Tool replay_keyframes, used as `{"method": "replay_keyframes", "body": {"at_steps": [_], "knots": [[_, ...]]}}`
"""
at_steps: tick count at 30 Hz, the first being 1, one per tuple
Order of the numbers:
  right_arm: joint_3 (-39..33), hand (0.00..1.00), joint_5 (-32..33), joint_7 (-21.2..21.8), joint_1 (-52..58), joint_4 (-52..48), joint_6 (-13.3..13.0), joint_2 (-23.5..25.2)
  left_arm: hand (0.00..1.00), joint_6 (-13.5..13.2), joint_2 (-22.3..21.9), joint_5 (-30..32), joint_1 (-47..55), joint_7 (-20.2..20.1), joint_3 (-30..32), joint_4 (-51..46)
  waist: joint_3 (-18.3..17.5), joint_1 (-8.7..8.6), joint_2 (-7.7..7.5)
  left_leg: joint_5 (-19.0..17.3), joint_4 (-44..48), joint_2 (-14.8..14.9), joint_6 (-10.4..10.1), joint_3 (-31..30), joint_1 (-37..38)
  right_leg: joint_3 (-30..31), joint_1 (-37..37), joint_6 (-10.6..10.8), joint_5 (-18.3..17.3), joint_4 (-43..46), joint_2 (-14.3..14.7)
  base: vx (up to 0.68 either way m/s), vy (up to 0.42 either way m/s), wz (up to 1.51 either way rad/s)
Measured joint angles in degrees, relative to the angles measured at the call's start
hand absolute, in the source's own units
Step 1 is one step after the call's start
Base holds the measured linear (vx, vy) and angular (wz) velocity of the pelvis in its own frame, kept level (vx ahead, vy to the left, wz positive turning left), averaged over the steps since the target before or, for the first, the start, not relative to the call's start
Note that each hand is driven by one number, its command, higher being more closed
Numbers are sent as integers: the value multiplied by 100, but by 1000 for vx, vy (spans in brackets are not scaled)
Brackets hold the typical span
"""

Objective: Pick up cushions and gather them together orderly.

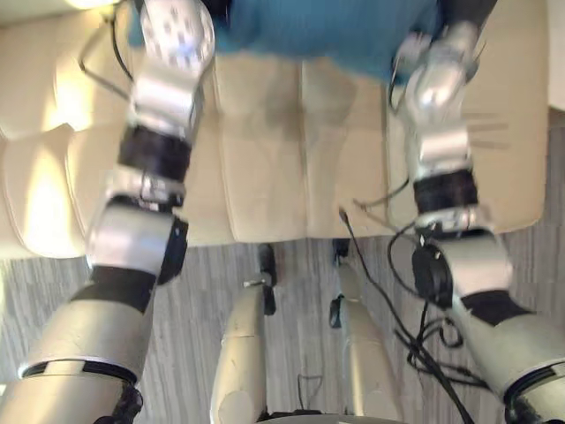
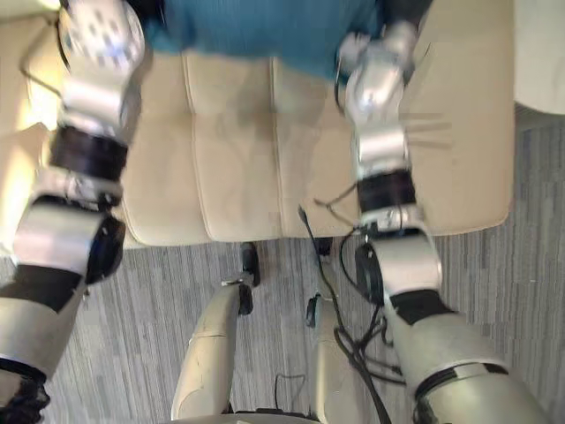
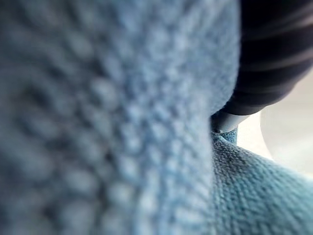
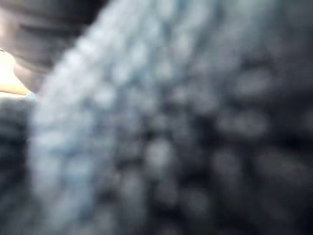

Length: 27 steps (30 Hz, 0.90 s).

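Left eye view shows a blue cushion (image 1: 300, 26) at the far side of the cream sofa (image 1: 265, 159), with both arms reaching forward to it, one near each end. In the left wrist view the left robot hand (image 3: 274, 54) has its dark cover right against the knitted cloth. Its fingers are hidden by the cloth, so I cannot tell whether they are curled on the cushion or laid straight against it. The right robot hand (image 4: 44, 24) is the same case in the right wrist view: its cover sits at a corner with blue weave very close, and its grip cannot be told.

The main risk, as I judge it, is a weak hold. A soft cushion squeezed between two hands may sag in the middle or slide out if the pressure is uneven. If one arm lifts ahead of the other, the cushion would tilt, and one end could drop onto the sofa or roll off to the floor (image 1: 194, 300). With cloth so close to both wrist cameras, a slipping grip would be hard to catch early.
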Motion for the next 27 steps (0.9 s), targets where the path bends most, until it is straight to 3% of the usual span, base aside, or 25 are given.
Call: {"method": "replay_keyframes", "body": {"at_steps": [4, 7, 10, 15, 20, 27], "knots": [[16, 0, 26, -50, -939, 424, 17, -228, 0, -1, -79, -46, -660, 112, 641, 382, 40, -5, 1, 139, -154, 4, -14, -135, -409, -61, -395, 163, 123, 0, 14, -26, 20, 21], [165, 0, 487, 152, -1585, 674, 16, -416, 0, 0, -132, -313, -941, 226, 1141, 537, 108, 24, 3, 212, -189, 23, -57, -235, -787, -173, -719, 163, 124, 1, 26, -26, 11, 19], [732, 0, 1377, 489, -1807, 812, -10, -554, 0, 16, -135, -594, -988, 210, 1534, 886, 190, 48, -3, 330, -385, 29, -116, -307, -1003, -241, -954, 163, 124, 1, 34, -18, 1, 17], [880, 0, 2564, 875, -1770, 1116, -63, -611, 0, 11, -194, -844, -948, -46, 1712, 944, 297, 117, 0, 468, -573, 41, -184, -355, -1307, -367, -1291, 163, 124, 2, 50, 6, 5, 13], [1187, 0, 2708, 1313, -1333, 1359, -41, -594, 0, -75, -313, -919, -321, -458, 1910, 942, 332, 120, 0, 467, -570, 105, -185, -209, -1352, -347, -1366, 163, 124, 3, 69, -3, 6, -7], [1424, 0, 2325, 1445, -550, 1067, -96, -753, 0, -404, -177, -917, 1134, -816, 2187, 814, 331, 90, 0, 463, -544, 200, -185, -23, -1282, -186, -1361, 164, 124, 4, 138, -41, -3, -9]]}}
